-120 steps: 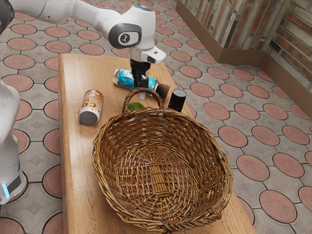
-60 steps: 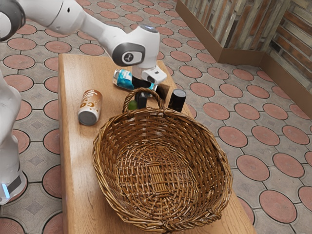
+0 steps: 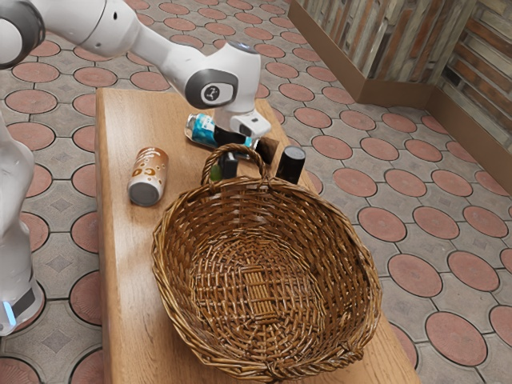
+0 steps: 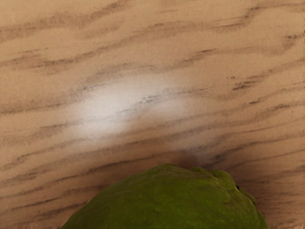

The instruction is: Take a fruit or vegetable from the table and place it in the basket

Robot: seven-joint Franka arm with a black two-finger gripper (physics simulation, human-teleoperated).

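Low at the table, behind the basket's handle, is my gripper [image 3: 229,166], right against the green fruit [image 3: 216,172]; the handle and basket hide part of both. The wrist view has the green fruit [image 4: 171,200] at its lower edge, large and close under my hand, with a bumpy rind, lying on the wood. The wicker basket [image 3: 172,296] stands large in front, its inside showing bare woven bottom.
An orange-and-white can [image 3: 149,176] lies at the exterior view's left of the basket. Behind my hand lies a blue can [image 3: 202,128]. A black cylinder [image 3: 290,164] stands near the wooden table's [image 3: 120,280] right edge, beside a brown item [image 3: 267,150].
My hand has come down to the green fruit since a second ago. Over the last half second it has barely moved, and the visible dark gripper part sits slightly closer to the fruit.
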